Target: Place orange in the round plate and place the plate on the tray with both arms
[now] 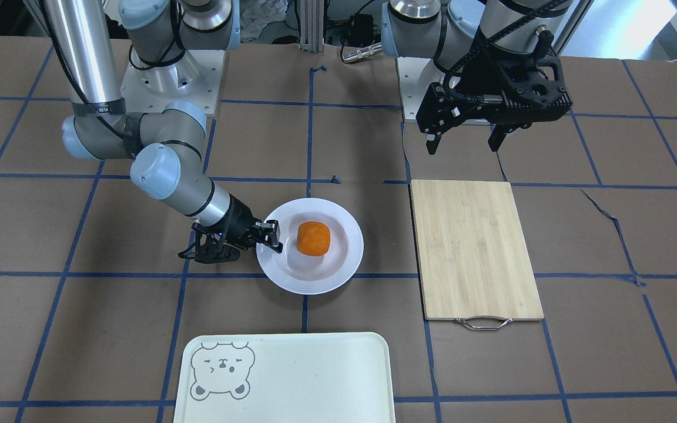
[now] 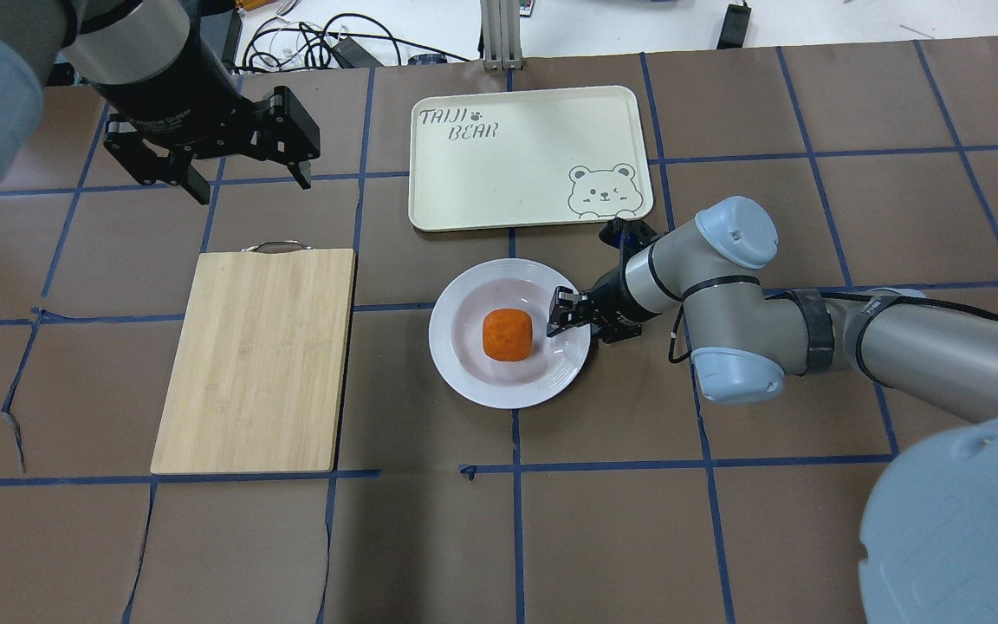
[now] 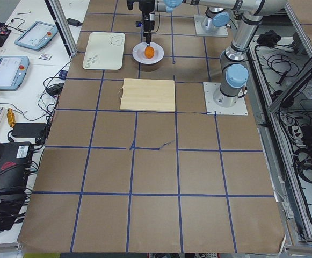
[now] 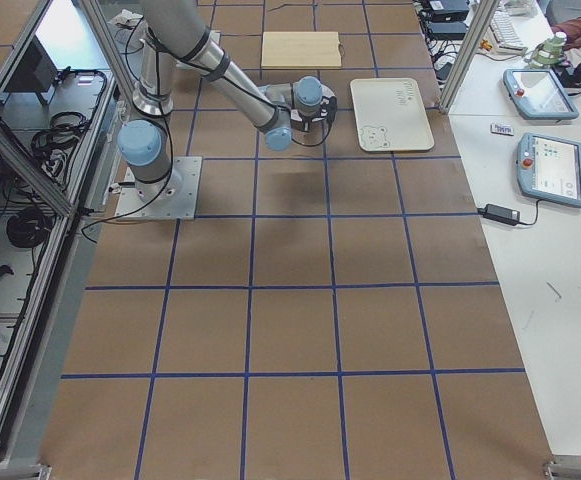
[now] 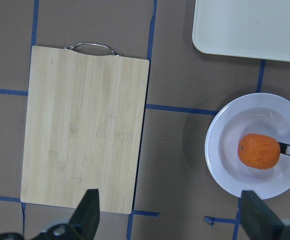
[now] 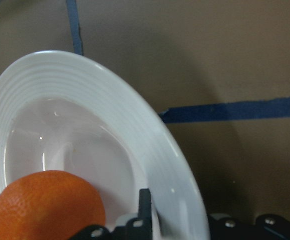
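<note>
Orange (image 1: 314,238) sits in plate (image 1: 350,258) centre, just beyond R gripper (image 1: 272,236) fingertips, so step 1 looks done. R arm reaches in low & tilted; one finger lies over the near rim, other hidden, so can't tell if clamped. Prob. set for the lift to tray (image 1: 291,382). L gripper (image 1: 465,141) hangs high by board (image 1: 473,247), fingers wide apart & empty, plate well off to one side of them
</note>
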Motion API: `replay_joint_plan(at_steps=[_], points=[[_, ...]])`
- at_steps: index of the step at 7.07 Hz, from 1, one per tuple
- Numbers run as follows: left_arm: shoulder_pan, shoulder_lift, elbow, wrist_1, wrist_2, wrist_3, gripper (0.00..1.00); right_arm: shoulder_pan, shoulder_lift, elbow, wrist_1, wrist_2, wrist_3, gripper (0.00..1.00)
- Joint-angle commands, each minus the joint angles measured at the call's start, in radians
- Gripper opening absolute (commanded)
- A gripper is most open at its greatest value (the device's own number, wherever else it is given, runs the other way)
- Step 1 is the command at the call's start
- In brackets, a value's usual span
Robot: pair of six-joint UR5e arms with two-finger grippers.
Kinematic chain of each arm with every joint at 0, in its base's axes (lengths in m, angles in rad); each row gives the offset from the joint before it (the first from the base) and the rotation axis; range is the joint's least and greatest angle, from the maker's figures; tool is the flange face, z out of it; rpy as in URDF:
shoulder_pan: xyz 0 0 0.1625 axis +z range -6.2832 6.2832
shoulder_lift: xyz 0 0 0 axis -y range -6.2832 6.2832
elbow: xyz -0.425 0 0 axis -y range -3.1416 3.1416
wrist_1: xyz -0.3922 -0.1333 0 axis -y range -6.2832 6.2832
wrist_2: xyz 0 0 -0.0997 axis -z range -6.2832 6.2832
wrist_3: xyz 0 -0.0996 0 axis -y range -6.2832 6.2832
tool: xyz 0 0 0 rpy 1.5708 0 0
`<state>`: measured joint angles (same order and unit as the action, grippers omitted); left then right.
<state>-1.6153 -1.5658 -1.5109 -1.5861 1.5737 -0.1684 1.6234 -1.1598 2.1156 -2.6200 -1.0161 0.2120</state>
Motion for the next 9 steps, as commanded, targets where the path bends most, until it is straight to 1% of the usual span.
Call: replay_joint_plan(at_steps=[1,2,3,4,5,7,8,9], points=[[0.000,0.001,-0.002,-0.002,0.000,0.001,1.00,0.001,-0.011,-0.025,-0.005,-0.005,0.033,0.00],[0.000,0.003,-0.002,-0.002,0.000,0.001,1.00,0.000,-0.011,-0.057,-0.009,-0.007,0.093,0.00],[0.000,0.001,0.000,-0.002,0.000,0.001,1.00,-0.010,-0.009,-0.134,0.001,-0.009,0.096,0.00],[0.002,0.003,0.000,-0.002,0.000,0.001,1.00,-0.010,0.003,-0.217,0.036,-0.009,0.099,0.00],[0.002,0.003,0.000,-0.002,0.000,0.001,1.00,-0.014,0.037,-0.299,0.061,-0.012,0.112,0.00],[0.002,0.003,0.000,-0.002,0.000,0.001,1.00,-0.045,0.225,-0.548,0.066,-0.051,0.132,0.00],[0.000,0.003,-0.002,-0.002,0.000,0.001,1.00,-0.048,0.311,-0.666,0.077,-0.055,0.144,0.00],[0.000,0.003,0.000,-0.002,0.000,0.001,1.00,-0.050,0.363,-0.742,0.134,-0.056,0.156,0.00]])
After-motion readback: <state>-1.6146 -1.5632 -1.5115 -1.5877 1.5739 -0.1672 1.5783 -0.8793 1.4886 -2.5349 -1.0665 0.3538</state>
